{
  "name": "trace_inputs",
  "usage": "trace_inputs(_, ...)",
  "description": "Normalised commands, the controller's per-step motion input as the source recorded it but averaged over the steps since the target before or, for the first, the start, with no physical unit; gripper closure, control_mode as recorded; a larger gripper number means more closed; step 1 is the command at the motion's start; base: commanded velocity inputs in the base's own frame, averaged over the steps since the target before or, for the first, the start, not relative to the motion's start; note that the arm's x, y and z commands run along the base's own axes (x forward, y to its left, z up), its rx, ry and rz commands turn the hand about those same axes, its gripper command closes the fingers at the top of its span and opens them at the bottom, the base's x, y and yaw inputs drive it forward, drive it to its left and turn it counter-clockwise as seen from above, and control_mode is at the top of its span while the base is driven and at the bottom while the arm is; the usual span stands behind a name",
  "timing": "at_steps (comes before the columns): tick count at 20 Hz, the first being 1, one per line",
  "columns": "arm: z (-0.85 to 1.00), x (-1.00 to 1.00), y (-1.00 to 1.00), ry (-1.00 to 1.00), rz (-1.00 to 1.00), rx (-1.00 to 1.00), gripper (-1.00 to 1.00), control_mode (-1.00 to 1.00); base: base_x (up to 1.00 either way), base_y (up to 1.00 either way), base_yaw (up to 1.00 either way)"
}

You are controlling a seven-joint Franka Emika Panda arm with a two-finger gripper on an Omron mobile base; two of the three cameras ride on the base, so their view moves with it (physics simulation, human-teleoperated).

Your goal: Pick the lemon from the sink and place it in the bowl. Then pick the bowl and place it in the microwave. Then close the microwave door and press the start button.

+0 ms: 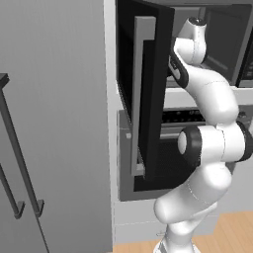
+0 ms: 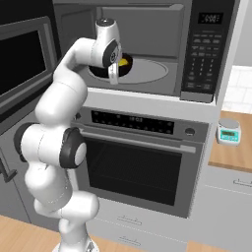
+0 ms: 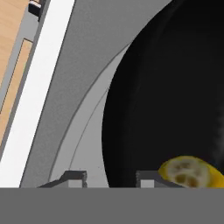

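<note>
Black bowl (image 3: 175,87) under my wrist, bright yellow lemon (image 3: 192,173) in it with a pale speckled face. Grey microwave (image 2: 147,29) cavity, black button panel; my arm (image 2: 59,108) is white with dark joints. Black door (image 1: 148,89), grey inner frame.

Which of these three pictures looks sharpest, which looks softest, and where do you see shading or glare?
Right base view: crisp and evenly lit, with soft shading inside the microwave cavity. Left base view: flat light, the microwave door a dark, nearly featureless slab. Hand view: softest, since the bowl is so close it reads as a black mass with faint streaks of sheen, the lemon slightly blurred. No strong glare.
</note>
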Motion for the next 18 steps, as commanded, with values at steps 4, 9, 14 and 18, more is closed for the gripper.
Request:
trace_inputs(4, 0.22, -0.3, -0.22, -0.24, 0.0, 0.03, -1.0, -1.0, 0.0, 0.0, 0.0)
trace_inputs(9, 0.15, -0.85, -0.36, -0.2, 0.0, 0.02, -1.0, -1.0, 0.0, 0.0, 0.0)
trace_inputs(14, -0.14, -0.29, -0.28, -0.02, 0.01, -0.03, -1.0, -1.0, 0.0, 0.0, 0.0)
trace_inputs(18, -0.11, -0.09, -0.57, -0.08, -0.03, -0.25, -1.0, -1.0, 0.0, 0.0, 0.0)
